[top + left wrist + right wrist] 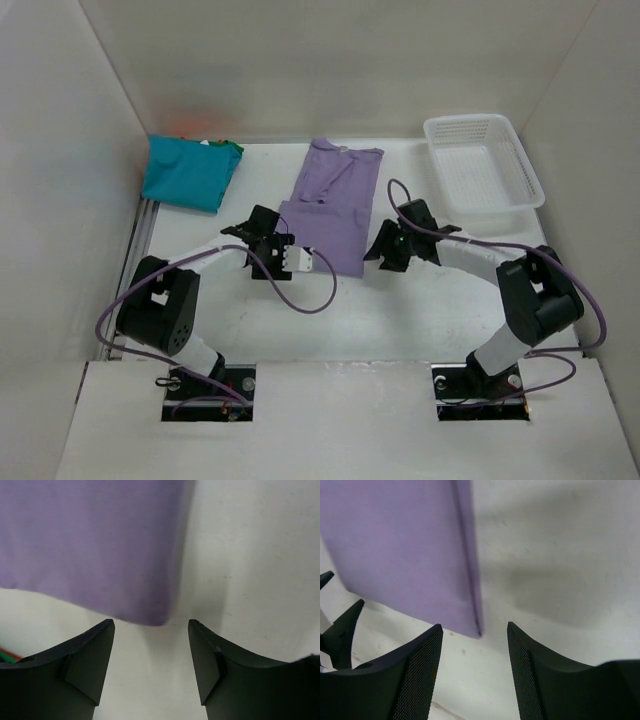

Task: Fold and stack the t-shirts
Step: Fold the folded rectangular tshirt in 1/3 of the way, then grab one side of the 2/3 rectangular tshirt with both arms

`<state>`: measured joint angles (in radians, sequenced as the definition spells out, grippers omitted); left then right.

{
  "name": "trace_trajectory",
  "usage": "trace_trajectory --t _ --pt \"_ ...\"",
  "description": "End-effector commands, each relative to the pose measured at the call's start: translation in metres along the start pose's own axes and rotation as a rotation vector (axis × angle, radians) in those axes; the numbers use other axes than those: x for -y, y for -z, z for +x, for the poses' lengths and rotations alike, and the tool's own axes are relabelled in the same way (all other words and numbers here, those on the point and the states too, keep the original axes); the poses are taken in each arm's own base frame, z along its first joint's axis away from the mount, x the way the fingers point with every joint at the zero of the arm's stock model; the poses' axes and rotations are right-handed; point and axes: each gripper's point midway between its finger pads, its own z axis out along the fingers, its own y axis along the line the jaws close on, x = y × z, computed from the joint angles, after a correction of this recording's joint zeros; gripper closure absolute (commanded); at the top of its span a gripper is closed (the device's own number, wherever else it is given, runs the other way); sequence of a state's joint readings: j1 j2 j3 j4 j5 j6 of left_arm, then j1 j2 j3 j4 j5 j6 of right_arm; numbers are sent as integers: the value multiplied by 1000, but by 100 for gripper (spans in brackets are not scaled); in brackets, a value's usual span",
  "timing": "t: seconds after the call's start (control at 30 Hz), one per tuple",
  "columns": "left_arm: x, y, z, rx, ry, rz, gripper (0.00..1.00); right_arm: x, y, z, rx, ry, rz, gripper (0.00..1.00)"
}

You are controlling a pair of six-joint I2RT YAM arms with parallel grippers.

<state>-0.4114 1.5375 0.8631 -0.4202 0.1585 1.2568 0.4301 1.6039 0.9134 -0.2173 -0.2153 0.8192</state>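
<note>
Left jaws open, empty; purple shirt corner just ahead of them. Right jaws open too, other near corner just ahead, on table

Lavender shirt: folded into a long strip, lying flat, upper centre (slightly slanted).
Teal shirt: folded, upper left.
Green shirt: edge showing under the teal shirt.

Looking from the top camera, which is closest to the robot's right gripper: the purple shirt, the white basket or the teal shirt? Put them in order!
1. Purple shirt: right beside the right gripper, on its left in the picture.
2. White basket: back right corner.
3. Teal shirt: far away, back left.
</note>
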Motion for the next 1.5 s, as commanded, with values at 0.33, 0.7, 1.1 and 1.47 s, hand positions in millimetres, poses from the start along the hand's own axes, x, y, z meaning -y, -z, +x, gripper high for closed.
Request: trace_trajectory --t 0.33,0.7,1.1,1.47 --pt "5 -25 1 -43 43 30 49 0 -14 52 -40 -78 6 41" --pt "3 -27 6 -62 141 20 80 12 -38 64 -92 -109 65 61" --pt "1 -16 5 -80 226 -13 100 6 -34 56 -77 -113 35 100" --pt "90 44 -18 -92 125 121 100 -3 30 116 -99 -44 -50 100"
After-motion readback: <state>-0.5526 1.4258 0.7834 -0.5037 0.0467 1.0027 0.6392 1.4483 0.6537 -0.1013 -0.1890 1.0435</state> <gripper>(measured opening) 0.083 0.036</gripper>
